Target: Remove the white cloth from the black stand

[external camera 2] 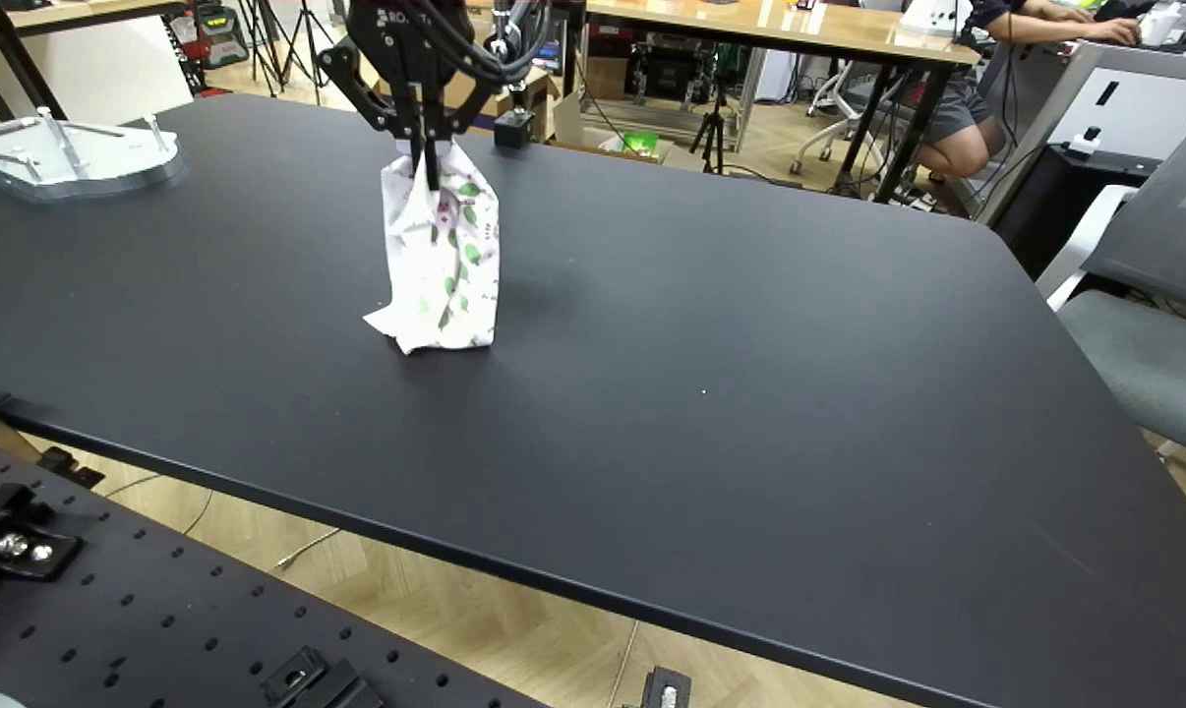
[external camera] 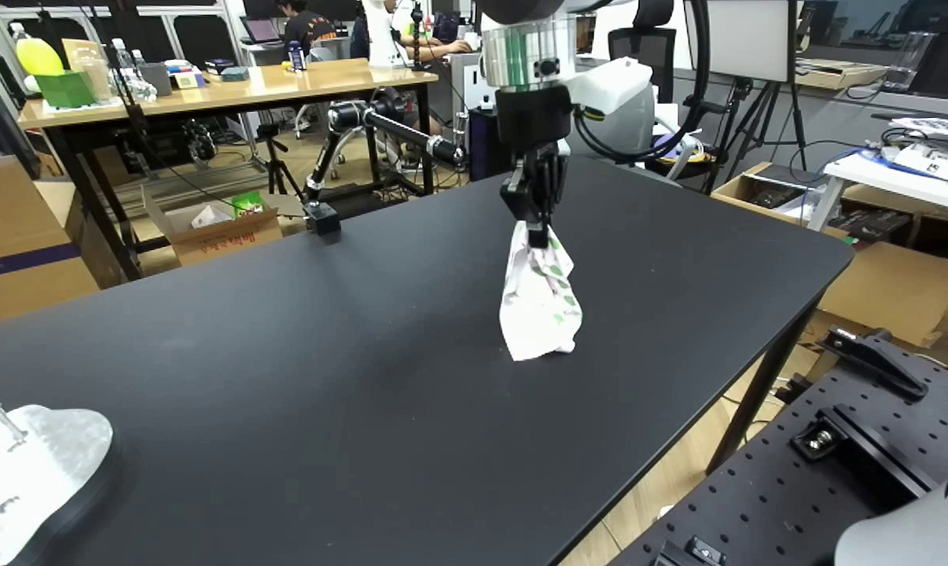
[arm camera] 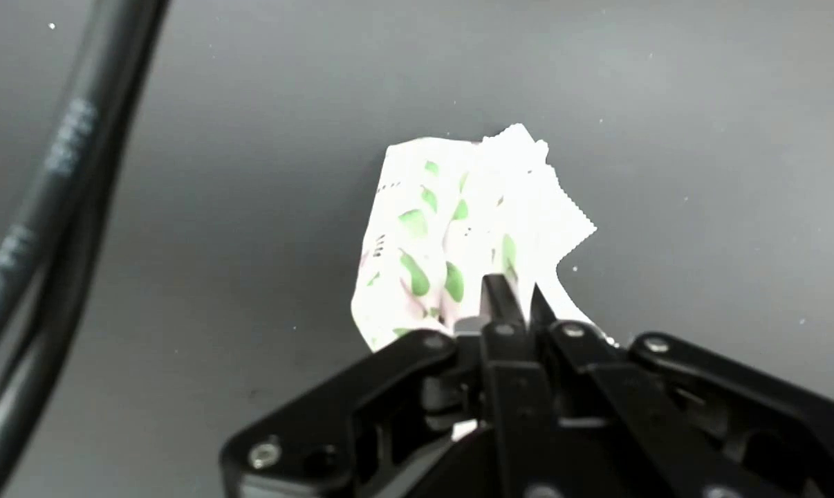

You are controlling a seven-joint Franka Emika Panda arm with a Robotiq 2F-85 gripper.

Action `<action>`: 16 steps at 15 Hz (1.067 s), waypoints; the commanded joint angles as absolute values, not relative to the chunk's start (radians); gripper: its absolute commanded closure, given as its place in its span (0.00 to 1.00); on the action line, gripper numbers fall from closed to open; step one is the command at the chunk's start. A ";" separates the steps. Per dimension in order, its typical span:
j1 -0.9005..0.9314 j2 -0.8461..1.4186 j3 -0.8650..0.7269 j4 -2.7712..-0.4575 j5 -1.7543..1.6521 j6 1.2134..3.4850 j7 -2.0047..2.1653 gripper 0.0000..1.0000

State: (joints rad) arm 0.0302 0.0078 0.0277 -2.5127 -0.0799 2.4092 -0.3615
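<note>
The white cloth (external camera: 538, 314) has green leaf prints and hangs in folds from my gripper (external camera: 538, 232). It also shows in an exterior view (external camera 2: 445, 265) and in the wrist view (arm camera: 431, 228). My gripper points down with its fingers closed on the cloth's upper part, in an exterior view (external camera 2: 424, 167) and in the wrist view (arm camera: 517, 294). The cloth's lower edge is at or just above the black table (external camera: 325, 377); I cannot tell if it touches. No upright black stand shows under the cloth.
A flat pale-topped piece (external camera: 57, 448) with a dark rim and several upright pegs lies on the table, away from the gripper; it also shows in an exterior view (external camera 2: 72, 162). A black clamp base (external camera: 321, 220) sits on the table's far edge. A grey chair (external camera 2: 1154, 295) stands beside the table.
</note>
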 commanded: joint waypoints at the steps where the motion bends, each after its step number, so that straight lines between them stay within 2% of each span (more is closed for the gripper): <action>1: 0.026 0.015 0.025 -2.556 -0.087 2.581 -0.252 0.99; 2: 0.026 0.022 0.025 -2.565 -0.094 2.632 -0.231 0.99; 3: 0.026 0.031 0.023 -2.572 -0.110 2.665 -0.206 0.92; 4: 0.025 0.037 0.021 -2.577 -0.123 2.687 -0.182 0.70; 10: 0.022 0.031 0.012 -2.604 -0.122 2.729 -0.123 0.31; 14: 0.025 -0.003 0.022 -2.611 -0.078 2.662 -0.137 0.03; 16: 0.029 -0.027 0.028 -2.622 -0.050 2.619 -0.140 0.00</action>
State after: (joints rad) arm 0.0248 0.0377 0.0183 -2.5883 -0.0818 2.6787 -0.1607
